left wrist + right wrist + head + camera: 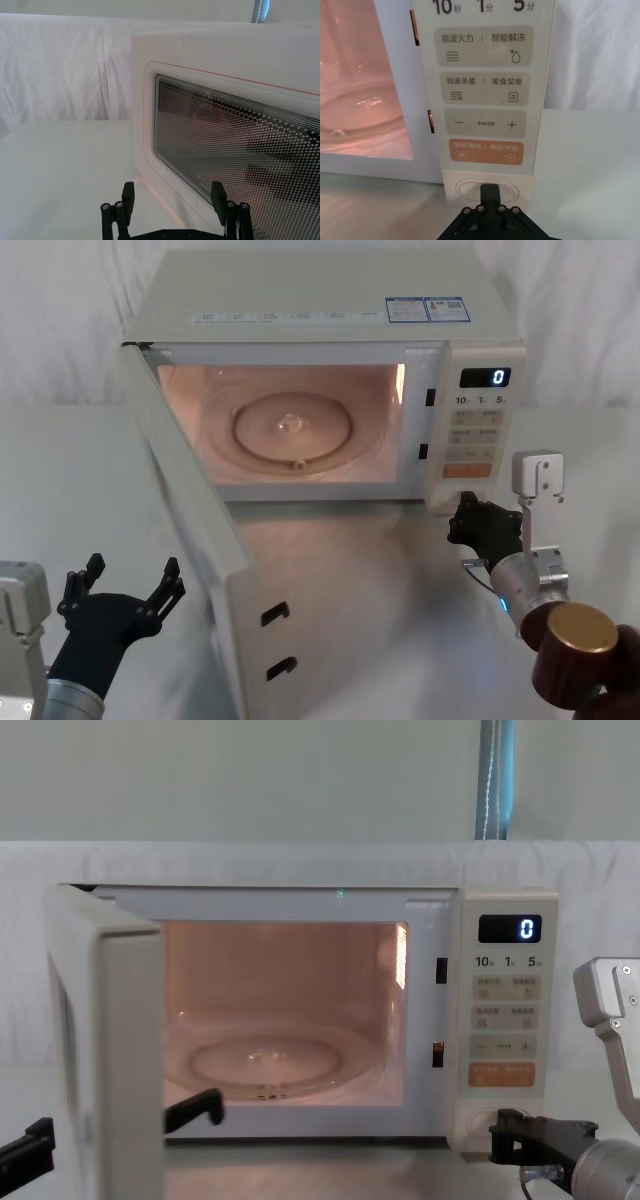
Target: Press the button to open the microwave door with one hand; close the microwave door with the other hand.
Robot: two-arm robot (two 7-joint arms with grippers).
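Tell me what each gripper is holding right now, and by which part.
Nothing is held. The right gripper has its jaws together, tip at the button. The left gripper hovers with jaws spread beside the open microwave door.

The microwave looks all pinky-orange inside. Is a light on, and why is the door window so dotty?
Head and chest views: the microwave cavity glows warm from a lamp on its right wall. Left wrist view: the microwave door window shows its dot mesh, with dim reflections.
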